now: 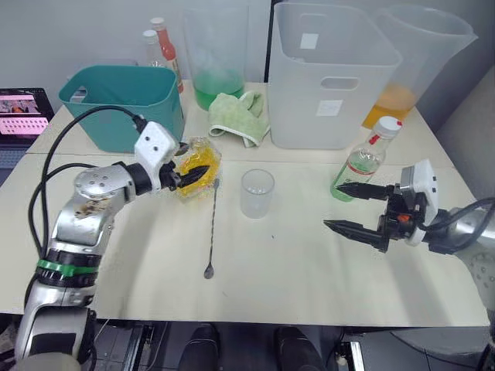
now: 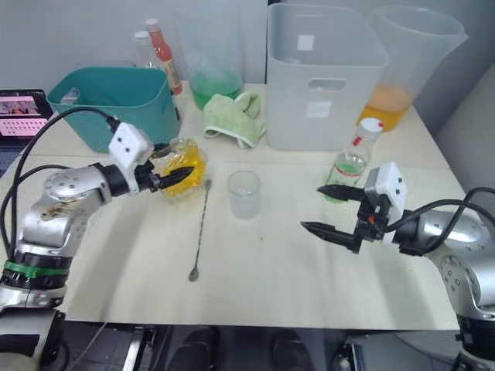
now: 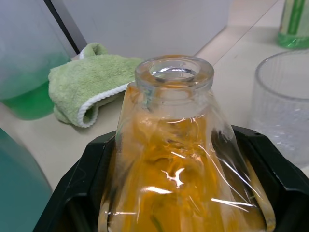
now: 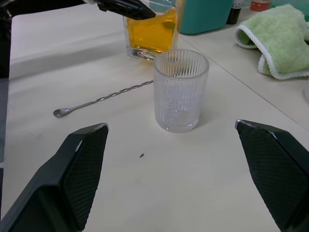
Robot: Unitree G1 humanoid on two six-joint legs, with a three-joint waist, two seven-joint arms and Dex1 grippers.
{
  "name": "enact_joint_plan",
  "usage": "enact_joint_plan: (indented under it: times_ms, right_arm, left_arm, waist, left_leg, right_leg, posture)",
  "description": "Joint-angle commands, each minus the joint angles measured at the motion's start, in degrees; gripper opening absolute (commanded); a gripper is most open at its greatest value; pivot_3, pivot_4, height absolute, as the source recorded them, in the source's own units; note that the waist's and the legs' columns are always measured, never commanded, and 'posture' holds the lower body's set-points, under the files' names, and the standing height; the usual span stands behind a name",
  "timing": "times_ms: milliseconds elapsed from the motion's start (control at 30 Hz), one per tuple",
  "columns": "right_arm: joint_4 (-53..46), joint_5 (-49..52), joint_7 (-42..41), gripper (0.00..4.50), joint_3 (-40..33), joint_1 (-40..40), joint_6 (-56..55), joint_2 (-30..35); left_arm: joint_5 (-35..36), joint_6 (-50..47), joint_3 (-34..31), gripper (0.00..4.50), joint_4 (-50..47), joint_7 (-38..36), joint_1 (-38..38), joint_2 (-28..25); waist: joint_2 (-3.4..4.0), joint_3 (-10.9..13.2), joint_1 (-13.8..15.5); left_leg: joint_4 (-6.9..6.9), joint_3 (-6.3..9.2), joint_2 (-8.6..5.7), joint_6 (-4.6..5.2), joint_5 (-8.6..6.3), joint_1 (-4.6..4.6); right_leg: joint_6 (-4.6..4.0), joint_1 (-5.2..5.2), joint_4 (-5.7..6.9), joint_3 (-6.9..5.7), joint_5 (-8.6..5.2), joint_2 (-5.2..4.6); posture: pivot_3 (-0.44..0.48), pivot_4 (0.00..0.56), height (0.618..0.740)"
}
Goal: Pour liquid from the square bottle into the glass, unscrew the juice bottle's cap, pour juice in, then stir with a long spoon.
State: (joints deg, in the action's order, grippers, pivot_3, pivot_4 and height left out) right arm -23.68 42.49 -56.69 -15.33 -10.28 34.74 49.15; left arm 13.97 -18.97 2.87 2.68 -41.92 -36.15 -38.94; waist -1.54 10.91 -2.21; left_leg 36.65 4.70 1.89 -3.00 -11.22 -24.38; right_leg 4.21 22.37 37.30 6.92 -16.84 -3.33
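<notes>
Left hand (image 1: 197, 175) clamps the square bottle (image 1: 199, 164) at centre-left of the frame, neck open. Long spoon (image 1: 212, 225) lies just right of it on the surface, then the glass (image 1: 257, 192) at centre. Right hand (image 1: 347, 207) spread, empty, lower right; juice bottle (image 1: 366, 161) stands just behind it.

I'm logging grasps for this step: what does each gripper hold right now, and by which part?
The left gripper holds the square bottle by its body, fingers on opposite sides below the open neck. The right gripper is open and holds nothing.
</notes>
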Motion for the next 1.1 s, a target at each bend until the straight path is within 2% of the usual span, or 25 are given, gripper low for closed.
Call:
enact_joint_plan:
  times_ms: [33,267,500,1100]
  right_arm:
    - [-4.10,2.45,2.50,4.47,-2.85,0.66,1.23,-0.09]
    - [-7.62,5.84,6.35,4.47,-3.73,1.20,3.98,-0.19]
    - [-8.26,6.80,9.49,4.47,-3.12,0.50,4.31,-0.80]
    - [-9.60,5.88,12.45,4.47,-3.87,4.25,3.34,-1.76]
  left_arm:
    - [-3.77,7.75,-0.32,2.82,0.70,1.60,-4.79,1.41]
    - [-12.53,21.78,2.82,2.82,10.50,4.70,-11.07,5.72]
    - [-18.92,31.46,4.75,2.82,16.74,7.59,-12.06,7.90]
    - [-28.20,43.23,7.06,2.82,21.61,13.27,-12.19,11.12]
  waist:
    - [-0.01,0.00,0.13]
    - [-0.04,0.02,0.50]
    - [-0.04,0.02,0.44]
    - [-0.04,0.02,1.21]
  left_leg:
    - [0.01,0.00,-0.01,0.00,0.00,0.00]
    - [0.17,0.01,-0.05,0.01,0.01,0.00]
    - [0.16,0.01,-0.05,0.01,0.01,0.08]
    - [0.23,0.01,-0.07,0.05,0.05,0.08]
  right_leg:
    - [0.00,0.01,0.01,0.00,0.00,0.00]
    - [0.01,0.02,0.21,0.01,0.00,-0.01]
    - [0.02,0.01,0.33,0.02,0.00,0.00]
    - [0.02,0.02,0.48,0.01,0.01,0.00]
  posture:
    - [0.000,0.150,0.740]
    - [0.000,0.150,0.740]
    - [0.000,0.150,0.740]
    - [0.000,0.150,0.740]
